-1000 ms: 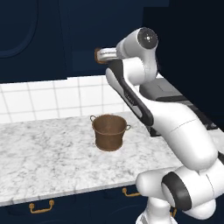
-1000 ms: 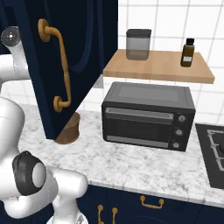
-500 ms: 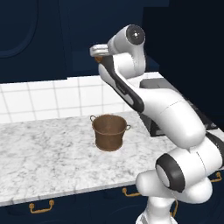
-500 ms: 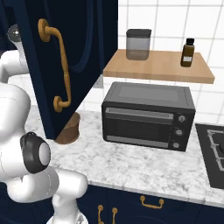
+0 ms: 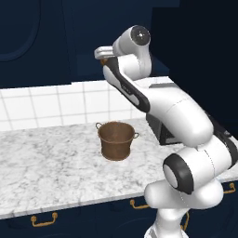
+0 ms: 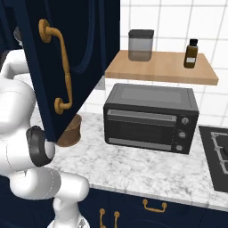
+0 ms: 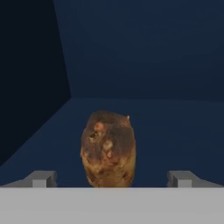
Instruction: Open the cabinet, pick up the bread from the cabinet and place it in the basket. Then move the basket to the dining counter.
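Note:
The navy cabinet stands open, its door with the long brass handle swung out toward me. My arm reaches up into the dark cabinet, with the gripper at the shelf. In the hand view the golden-brown bread lies on the cabinet floor, between my fingertips, which stand wide apart on either side. The gripper is open and does not touch it. The brown woven basket sits on the marble worktop below, half hidden by the door. The dining counter is out of view.
A black toaster oven stands on the marble worktop right of the basket. Above it, a wooden shelf carries a jar and a brown bottle. A stove lies at far right. Brass-handled drawers run below.
The arm has swung left and the hand has gone a little further into the cabinet. Basket and door have not moved.

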You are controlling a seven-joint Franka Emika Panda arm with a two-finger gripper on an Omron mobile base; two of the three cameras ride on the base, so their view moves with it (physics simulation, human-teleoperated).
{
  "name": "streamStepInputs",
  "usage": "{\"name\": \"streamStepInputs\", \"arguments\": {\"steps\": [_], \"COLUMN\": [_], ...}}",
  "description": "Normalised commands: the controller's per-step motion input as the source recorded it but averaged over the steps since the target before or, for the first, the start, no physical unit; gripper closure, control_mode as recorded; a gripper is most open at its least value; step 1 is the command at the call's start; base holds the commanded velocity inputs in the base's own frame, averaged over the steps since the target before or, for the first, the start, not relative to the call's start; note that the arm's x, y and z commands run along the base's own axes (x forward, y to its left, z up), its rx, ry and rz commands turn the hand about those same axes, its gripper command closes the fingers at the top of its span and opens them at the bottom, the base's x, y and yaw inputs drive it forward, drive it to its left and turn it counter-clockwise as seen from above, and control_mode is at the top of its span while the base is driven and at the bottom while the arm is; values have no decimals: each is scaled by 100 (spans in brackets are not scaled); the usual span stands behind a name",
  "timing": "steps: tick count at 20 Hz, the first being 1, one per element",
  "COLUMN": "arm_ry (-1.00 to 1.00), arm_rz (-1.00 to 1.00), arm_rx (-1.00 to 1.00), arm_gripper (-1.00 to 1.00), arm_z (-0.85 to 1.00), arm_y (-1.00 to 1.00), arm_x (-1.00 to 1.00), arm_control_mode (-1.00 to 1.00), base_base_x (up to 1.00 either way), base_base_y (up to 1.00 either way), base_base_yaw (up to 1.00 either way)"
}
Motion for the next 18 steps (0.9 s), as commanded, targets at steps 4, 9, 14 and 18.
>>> {"name": "streamStepInputs", "arguments": {"steps": [4,9,14,18], "arm_ry": [1,4,1,0], "arm_rz": [2,3,4,5], "arm_rx": [0,0,0,0], "arm_gripper": [-100,-100,-100,-100], "arm_z": [-6,-15,-8,0], "arm_y": [0,0,2,9], "arm_x": [22,24,23,22], "arm_control_mode": [-100,-100,-100,-100], "base_base_x": [0,0,0,0], "base_base_y": [0,0,0,0], "base_base_yaw": [0,0,0,0]}}
